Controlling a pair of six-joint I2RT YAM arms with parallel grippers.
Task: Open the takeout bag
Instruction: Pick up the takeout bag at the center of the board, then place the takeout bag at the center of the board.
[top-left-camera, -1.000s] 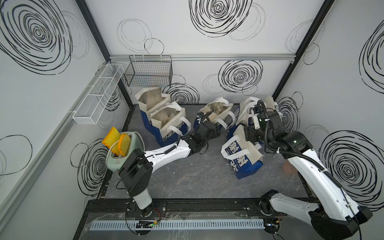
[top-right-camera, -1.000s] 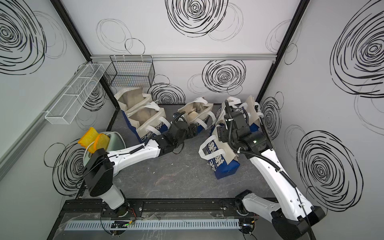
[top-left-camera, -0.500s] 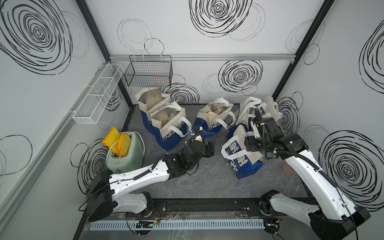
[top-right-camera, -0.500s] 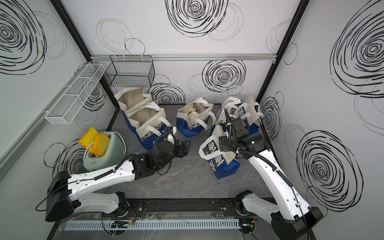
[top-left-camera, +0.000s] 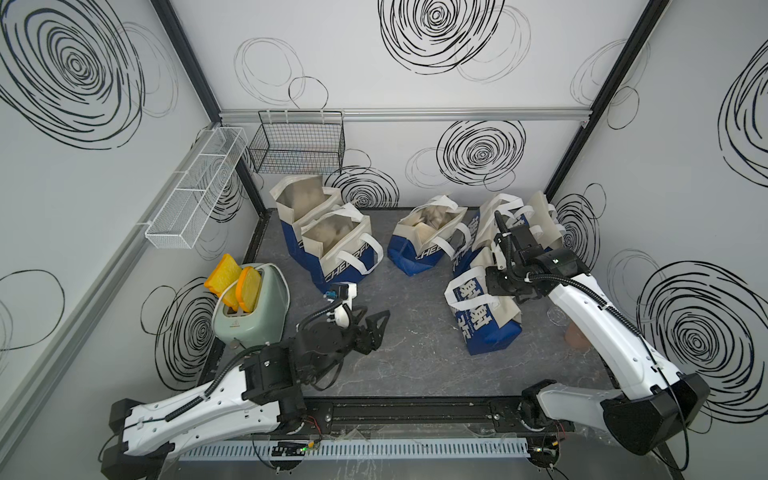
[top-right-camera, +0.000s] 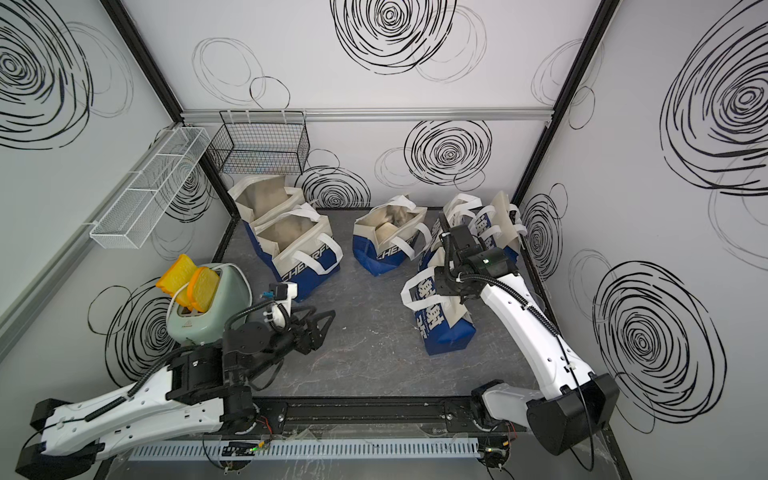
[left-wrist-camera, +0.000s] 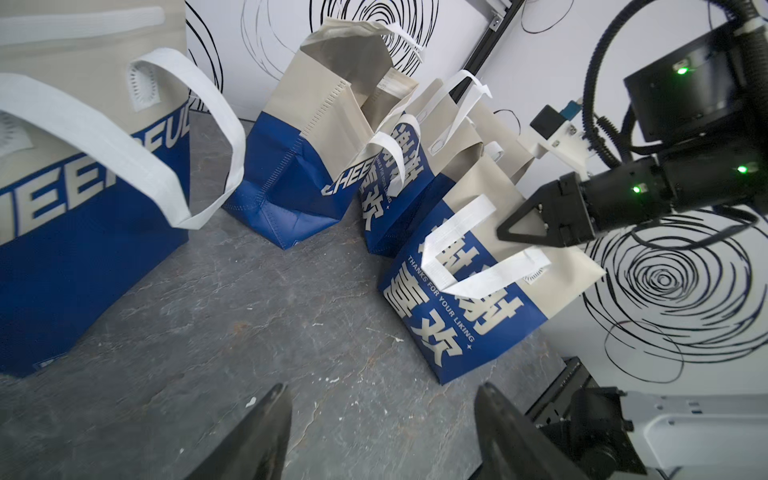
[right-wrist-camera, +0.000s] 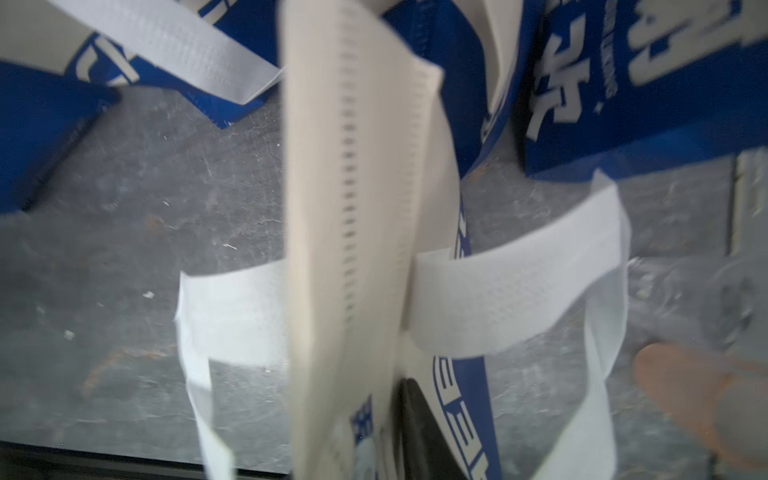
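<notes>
The takeout bag (top-left-camera: 486, 320) (top-right-camera: 440, 324) is blue below and beige above, with white handles. It stands flat and closed at the near right of the grey table. My right gripper (top-left-camera: 492, 284) (top-right-camera: 441, 283) is shut on its beige top edge (right-wrist-camera: 353, 208). In the right wrist view one dark finger (right-wrist-camera: 415, 415) presses the fabric and the other is hidden behind it. The left wrist view shows the bag (left-wrist-camera: 457, 316) with that gripper (left-wrist-camera: 515, 230) pinching its top. My left gripper (top-left-camera: 376, 332) (left-wrist-camera: 382, 390) hangs open and empty over the near-left floor, well apart from the bag.
Two open bags (top-left-camera: 332, 245) stand at the back left, another (top-left-camera: 428, 237) at the back middle, and more bags (top-left-camera: 519, 216) behind the right arm. A green toaster (top-left-camera: 253, 316) with yellow slices is at the left. A black wire basket (top-left-camera: 299, 145) and a white rack (top-left-camera: 195, 187) hang on the walls.
My left arm has pulled back from the middle bag to the near left, its jaws still open. My right gripper has come nearer and closed on the takeout bag's top edge.
</notes>
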